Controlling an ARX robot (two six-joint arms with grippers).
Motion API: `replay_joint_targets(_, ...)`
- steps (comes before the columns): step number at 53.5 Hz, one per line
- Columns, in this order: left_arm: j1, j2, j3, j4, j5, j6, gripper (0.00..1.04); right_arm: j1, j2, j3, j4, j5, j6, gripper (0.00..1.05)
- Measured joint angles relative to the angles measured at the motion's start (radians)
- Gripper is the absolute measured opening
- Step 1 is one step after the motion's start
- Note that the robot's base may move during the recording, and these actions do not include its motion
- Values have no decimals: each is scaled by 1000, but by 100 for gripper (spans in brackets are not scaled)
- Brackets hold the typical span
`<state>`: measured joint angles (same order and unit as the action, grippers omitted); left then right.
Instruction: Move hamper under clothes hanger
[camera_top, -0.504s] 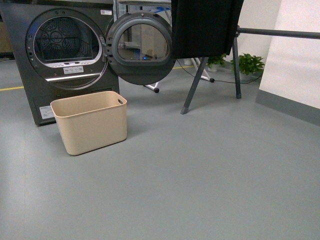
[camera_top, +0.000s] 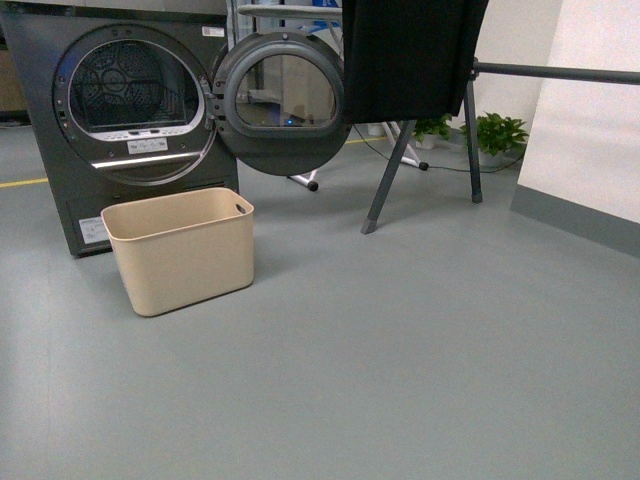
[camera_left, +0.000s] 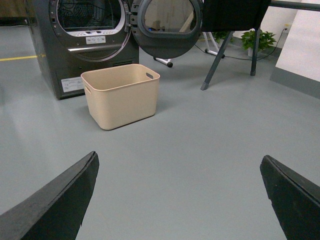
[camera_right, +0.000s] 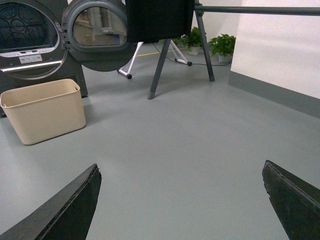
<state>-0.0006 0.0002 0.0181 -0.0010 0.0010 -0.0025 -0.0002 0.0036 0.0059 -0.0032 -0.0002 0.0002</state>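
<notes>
hamper spot: the hamper (camera_top: 180, 250) sits on the grey floor just in front of the dryer (camera_top: 130, 120), well apart from the clothes hanger (camera_top: 555, 72), so not under the bar yet
what's inside: looks empty from the wrist views, so I'd guess it's pretty light
feel: stiff-ish plastic with smooth tapered sides, probably slippery if you squeeze the walls, and it'd likely slide on this floor
where to grab: the rim, or the slot handle (camera_top: 241, 203) on the end facing the hanger; the other handle is barely visible
left gripper (camera_left: 179, 165): fingers spread wide, holding nothing, far from the bin
right gripper (camera_right: 181, 167): same deal, spread wide and empty
watch out: black cloth (camera_top: 410, 55) hangs off the hanger, and the angled legs could snag the bin
</notes>
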Motion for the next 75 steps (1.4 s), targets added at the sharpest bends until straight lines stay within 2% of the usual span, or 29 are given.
replay_joint_targets(75,0,1,0,0,0,0,98,0,0,0,-1,0,0,97)
